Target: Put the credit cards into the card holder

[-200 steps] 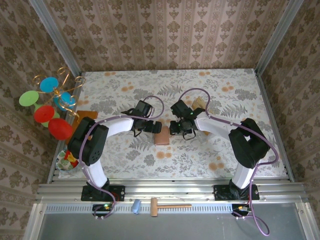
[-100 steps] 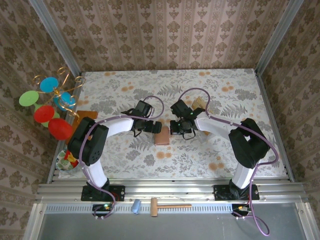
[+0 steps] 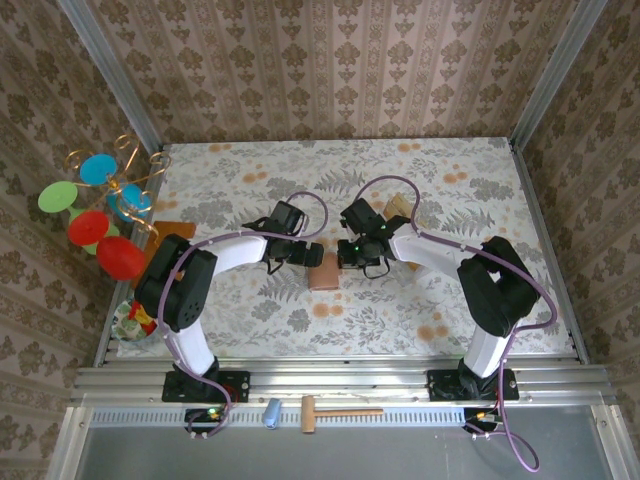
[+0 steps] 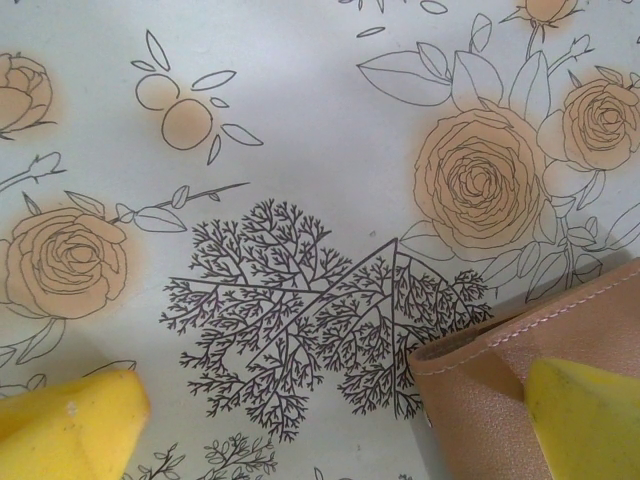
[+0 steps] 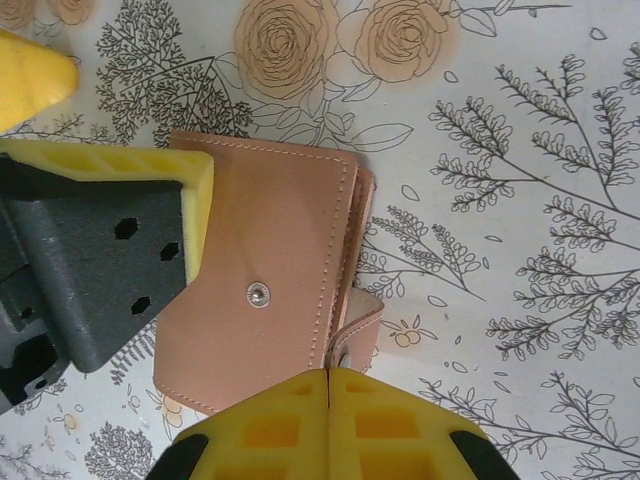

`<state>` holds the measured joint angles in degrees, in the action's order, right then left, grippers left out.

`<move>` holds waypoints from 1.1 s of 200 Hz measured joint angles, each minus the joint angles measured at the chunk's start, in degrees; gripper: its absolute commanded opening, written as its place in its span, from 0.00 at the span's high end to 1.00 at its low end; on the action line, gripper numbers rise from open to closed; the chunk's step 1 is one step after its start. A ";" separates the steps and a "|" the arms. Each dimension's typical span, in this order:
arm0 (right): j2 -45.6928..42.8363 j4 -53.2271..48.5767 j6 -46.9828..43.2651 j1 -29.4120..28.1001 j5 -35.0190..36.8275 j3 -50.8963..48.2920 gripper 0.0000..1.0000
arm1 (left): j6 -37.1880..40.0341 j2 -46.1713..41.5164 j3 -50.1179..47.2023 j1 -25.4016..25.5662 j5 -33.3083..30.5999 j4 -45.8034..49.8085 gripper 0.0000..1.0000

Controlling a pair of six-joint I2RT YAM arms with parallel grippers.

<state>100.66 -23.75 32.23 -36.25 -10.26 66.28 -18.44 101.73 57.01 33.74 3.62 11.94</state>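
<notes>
Two end effectors flank the card holder (image 3: 323, 272), which lies closed on the floral tabletop (image 3: 450, 180) midway between the arms, its slightly longer side running away from the bases. The left end effector (image 4: 330, 405) stands with its pads wide apart. One yellow pad (image 4: 585, 410) overlaps a corner of the leather and the other hangs over bare cloth, so the holder sits off to one side of the gap, not within it. The right end effector (image 5: 330, 400) has its pads pressed flush together at the holder's edge, just beside the small strap tab (image 5: 360, 335); whether a sliver of leather is caught between them cannot be told. The cover has to be lifted before anything goes in, and the right arm looks better placed for that, since the tab and open edge face it while the left pins the far side. A larger tan object shows beyond the right wrist, apart from the holder. No brand or lettering is readable; the snap stud (image 5: 259, 294) is plain.
</notes>
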 measured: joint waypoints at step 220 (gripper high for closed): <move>7.39 10.56 5.77 -0.02 -9.29 0.00 1.00 | -0.44 -0.22 -0.44 0.00 0.00 -0.68 0.00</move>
<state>108.05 -13.19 38.00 -36.27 -19.55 66.28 -18.87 101.51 56.58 33.74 3.62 11.27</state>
